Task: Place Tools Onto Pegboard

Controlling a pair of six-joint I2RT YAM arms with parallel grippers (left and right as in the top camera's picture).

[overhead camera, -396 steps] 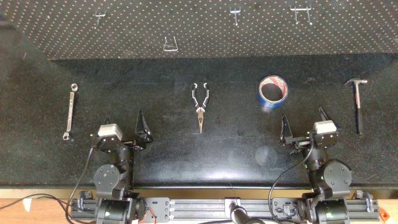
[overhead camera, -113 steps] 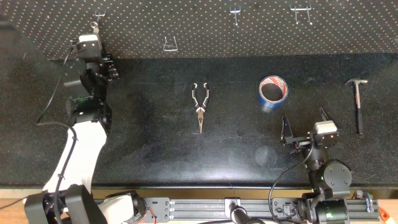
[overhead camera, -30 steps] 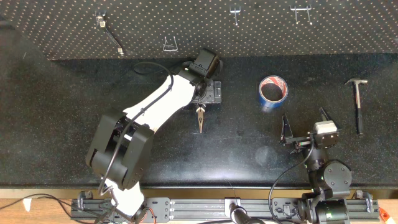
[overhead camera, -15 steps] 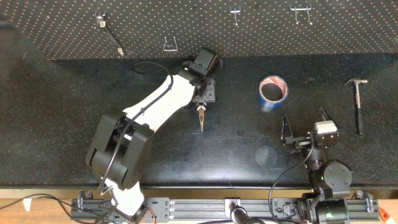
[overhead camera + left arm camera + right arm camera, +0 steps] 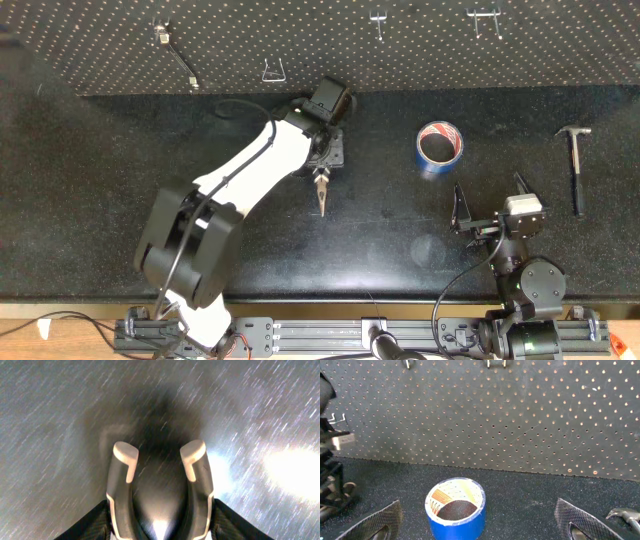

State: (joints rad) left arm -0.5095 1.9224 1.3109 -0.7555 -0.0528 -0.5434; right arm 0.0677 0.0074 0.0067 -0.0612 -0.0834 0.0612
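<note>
Pegboard (image 5: 420, 55) stands along the far edge of the bench (image 5: 90, 200); both are dark.

Left arm (image 5: 250, 170) stands at the near left and reaches diagonally up to bench centre, close to the pegboard's foot. We note its claw (image 5: 328, 152) pointing down over the handle end of the pliers (image 5: 321, 192). In the left wrist view the two pale handles (image 5: 124, 460) sit spread apart between the claw's fingers, which press on their outer sides, so we log the claw as about half open and clamped on the pliers. The nose of the pliers points toward the near edge. We cannot tell whether it touches the bench.

Right arm (image 5: 525, 280) is folded at the near right. Its claw (image 5: 490, 205) is spread wide with nothing in it, and it faces the pegboard.

Blue roll of tape (image 5: 440, 166) lies flat on the bench, hole up, right of centre and just beyond the right claw.

Hammer (image 5: 575, 175) lies at the far right of the bench, head toward the pegboard and handle toward us.

Wrench (image 5: 180, 62) hangs slanted on the pegboard at the far left.

Bare hooks on the pegboard: one wire loop (image 5: 272, 72) left of centre, one (image 5: 377, 20) near centre, one (image 5: 485, 20) to the right.
</note>
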